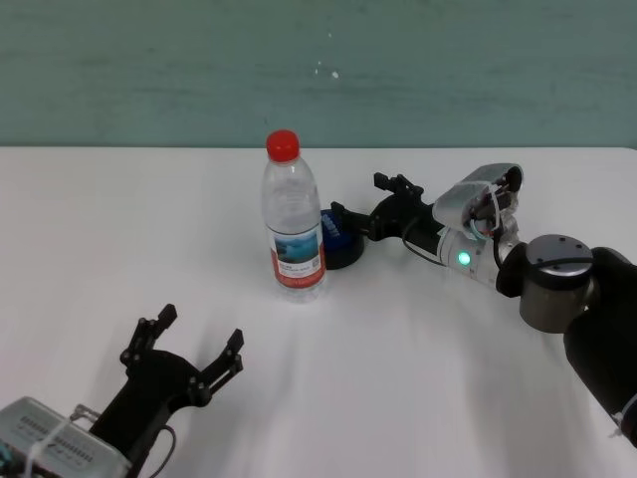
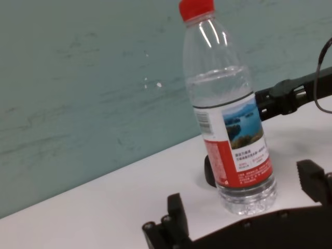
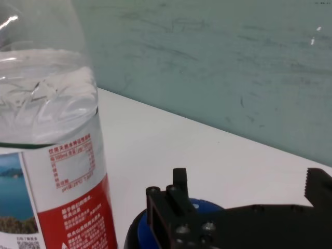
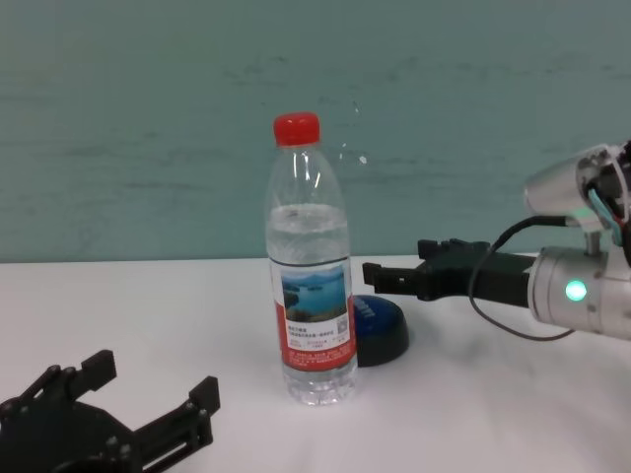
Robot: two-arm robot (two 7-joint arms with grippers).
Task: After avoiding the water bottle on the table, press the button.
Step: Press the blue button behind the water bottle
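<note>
The water bottle point(image 1: 292, 214) point(image 4: 311, 296) point(image 2: 228, 114) point(image 3: 49, 129) stands upright mid-table, clear with a red cap and a lake label. Just behind it to the right sits the blue button point(image 1: 340, 239) point(image 4: 383, 325) point(image 3: 135, 231) on its black base, partly hidden by the bottle. My right gripper point(image 1: 360, 197) point(image 4: 394, 261) point(image 3: 246, 192) reaches in from the right, open, with its fingers hovering over the button's right side, clear of the bottle. My left gripper point(image 1: 199, 334) point(image 4: 153, 379) rests open near the front left of the table point(image 1: 448, 378).
A teal wall runs behind the table's far edge. The right forearm point(image 1: 478, 244) with a green light stretches low across the right half of the table. White tabletop shows to the left of the bottle and in front of it.
</note>
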